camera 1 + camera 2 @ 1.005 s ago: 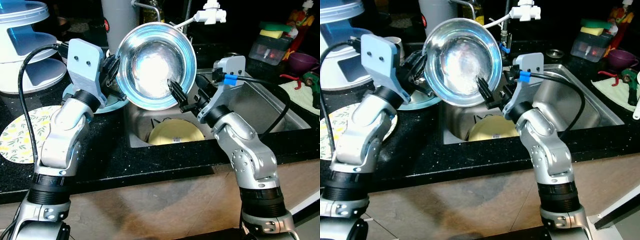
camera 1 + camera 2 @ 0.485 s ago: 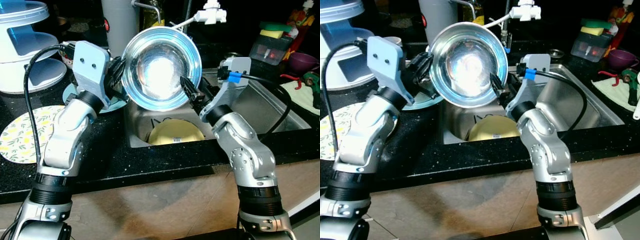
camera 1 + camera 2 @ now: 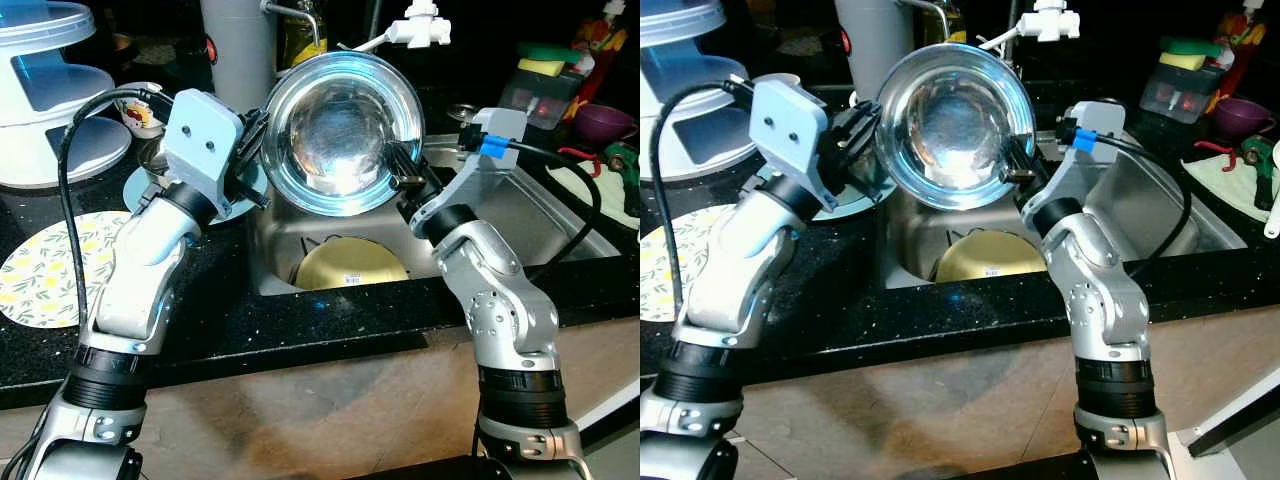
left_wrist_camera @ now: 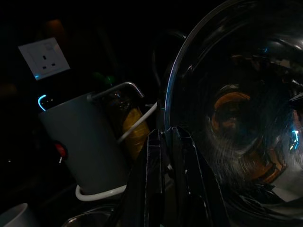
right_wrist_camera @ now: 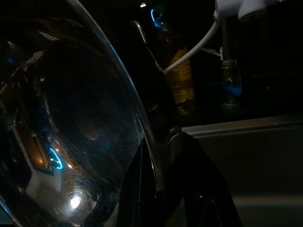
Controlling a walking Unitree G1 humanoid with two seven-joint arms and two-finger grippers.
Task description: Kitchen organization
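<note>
A shiny steel bowl (image 3: 342, 132) is held up above the sink (image 3: 520, 215), its hollow facing me. My left gripper (image 3: 262, 150) is shut on the bowl's left rim, and my right gripper (image 3: 400, 172) is shut on its right rim. In the left wrist view the black fingers (image 4: 158, 161) pinch the rim of the steel bowl (image 4: 241, 118). The right wrist view has the fingers (image 5: 154, 179) clamped on the bowl's edge (image 5: 80, 123). A yellow plate (image 3: 350, 264) lies in the sink under the bowl.
A grey water filter and a faucet with a white head (image 3: 420, 28) stand behind the sink. A white tiered stand (image 3: 50, 90) and a lemon-print plate (image 3: 40, 270) sit on the black counter at left. Containers, a sponge and a purple bowl (image 3: 602, 122) are at far right.
Both arms carried the bowl to the right and slightly up. It now sits more squarely over the sink.
</note>
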